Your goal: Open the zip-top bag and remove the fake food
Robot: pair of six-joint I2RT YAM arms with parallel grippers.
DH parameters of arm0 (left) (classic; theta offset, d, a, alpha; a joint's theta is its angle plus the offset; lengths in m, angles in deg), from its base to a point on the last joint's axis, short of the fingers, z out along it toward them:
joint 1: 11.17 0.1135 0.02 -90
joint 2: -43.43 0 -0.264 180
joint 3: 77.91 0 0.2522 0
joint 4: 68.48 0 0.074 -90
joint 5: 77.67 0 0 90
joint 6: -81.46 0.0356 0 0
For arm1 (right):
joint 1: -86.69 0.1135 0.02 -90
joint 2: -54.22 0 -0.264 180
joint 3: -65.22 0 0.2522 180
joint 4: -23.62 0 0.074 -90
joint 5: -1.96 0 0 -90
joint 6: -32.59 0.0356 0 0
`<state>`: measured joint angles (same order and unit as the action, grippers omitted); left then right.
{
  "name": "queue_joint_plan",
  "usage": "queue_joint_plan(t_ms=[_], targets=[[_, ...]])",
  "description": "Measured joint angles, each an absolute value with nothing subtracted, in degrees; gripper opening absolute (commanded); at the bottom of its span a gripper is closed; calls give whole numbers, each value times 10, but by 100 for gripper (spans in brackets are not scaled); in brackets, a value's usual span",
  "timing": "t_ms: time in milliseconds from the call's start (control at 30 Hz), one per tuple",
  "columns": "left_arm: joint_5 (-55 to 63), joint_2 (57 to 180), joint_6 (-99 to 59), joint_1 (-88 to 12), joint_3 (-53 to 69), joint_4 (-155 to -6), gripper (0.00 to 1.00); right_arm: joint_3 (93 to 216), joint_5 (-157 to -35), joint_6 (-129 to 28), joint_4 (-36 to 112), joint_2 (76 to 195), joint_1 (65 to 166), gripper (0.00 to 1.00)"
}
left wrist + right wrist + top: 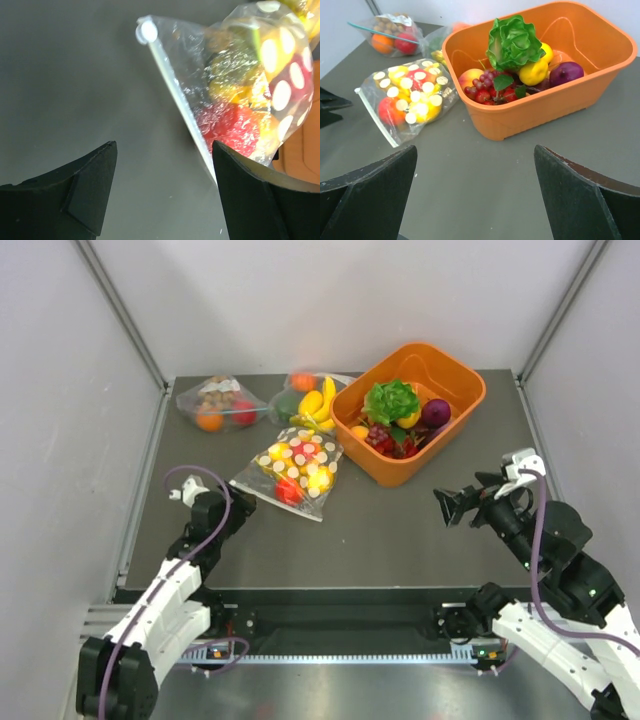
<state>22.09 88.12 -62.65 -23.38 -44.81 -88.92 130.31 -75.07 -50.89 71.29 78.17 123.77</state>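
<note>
I am holding my left gripper [243, 502] with fingers apart at the sealed edge of the zip-top bag [296, 468], which is lying left of the table's [400, 530] middle, so I can pinch it. My right gripper [447, 506] is hanging spread wide.

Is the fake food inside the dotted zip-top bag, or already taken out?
Inside. Red and yellow fake food shows through the dotted plastic of the zip-top bag, and none lies loose beside it.

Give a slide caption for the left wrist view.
Open left gripper facing the zip edge of the dotted zip-top bag.
</note>
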Motion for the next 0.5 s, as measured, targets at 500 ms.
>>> queue_joint_plan(t_ms=[500], targets=[[218, 999, -683, -269, -489, -726, 59, 1300, -781, -497, 700, 758, 1238, 100]])
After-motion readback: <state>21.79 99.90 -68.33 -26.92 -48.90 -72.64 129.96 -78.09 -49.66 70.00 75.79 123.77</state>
